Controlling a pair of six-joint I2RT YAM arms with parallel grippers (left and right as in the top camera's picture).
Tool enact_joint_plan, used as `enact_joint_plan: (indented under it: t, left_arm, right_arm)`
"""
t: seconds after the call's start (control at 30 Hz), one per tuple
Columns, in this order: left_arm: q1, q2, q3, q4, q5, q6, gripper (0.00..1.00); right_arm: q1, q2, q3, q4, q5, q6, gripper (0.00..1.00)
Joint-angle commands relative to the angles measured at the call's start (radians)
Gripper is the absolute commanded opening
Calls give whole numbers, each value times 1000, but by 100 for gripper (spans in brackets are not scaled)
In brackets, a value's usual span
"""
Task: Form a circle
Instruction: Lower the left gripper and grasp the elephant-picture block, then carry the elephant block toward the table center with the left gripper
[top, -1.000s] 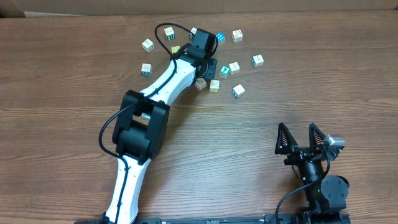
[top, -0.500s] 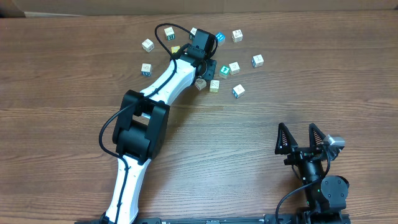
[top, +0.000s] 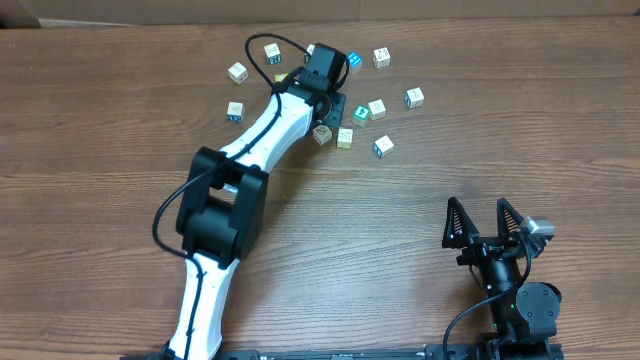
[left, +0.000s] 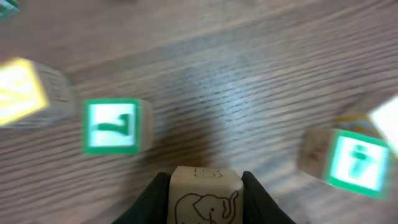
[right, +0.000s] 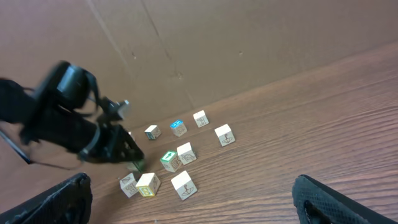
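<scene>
Blocks (top: 377, 108) are lying scattered in a loose, uneven cluster at the far side of the desk (top: 450, 150). My left jaws are reaching into the middle of that cluster and clamping on the elephant block (left: 206, 199), one finger pressing against each side of it. From the left wrist I am seeing a green-framed block (left: 112, 126) sitting beyond it to the left and a second green block (left: 353, 163) off to the right. My right jaws are standing wide apart near the desk's front edge, well away from the cluster, holding nothing
</scene>
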Motion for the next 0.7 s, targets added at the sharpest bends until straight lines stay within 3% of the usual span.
enact_joint_plan:
  t: [0.0, 0.27, 0.43, 0.67]
  left_arm:
    - [3, -163, 28, -51, -20, -3, 26]
    - [4, -329, 28, -429, -4, -123, 27]
    - [3, -317, 13, -630, -3, -197, 28]
    - [-24, -308, -148, -653, 5, -327, 26]
  right_arm:
    - [-8, -8, -10, 3, -6, -11, 100]
    - [-8, -8, -10, 3, -6, -11, 100]
    - [-8, -8, -10, 3, -6, -11, 100]
    - [-8, -8, -10, 3, -6, -11, 100]
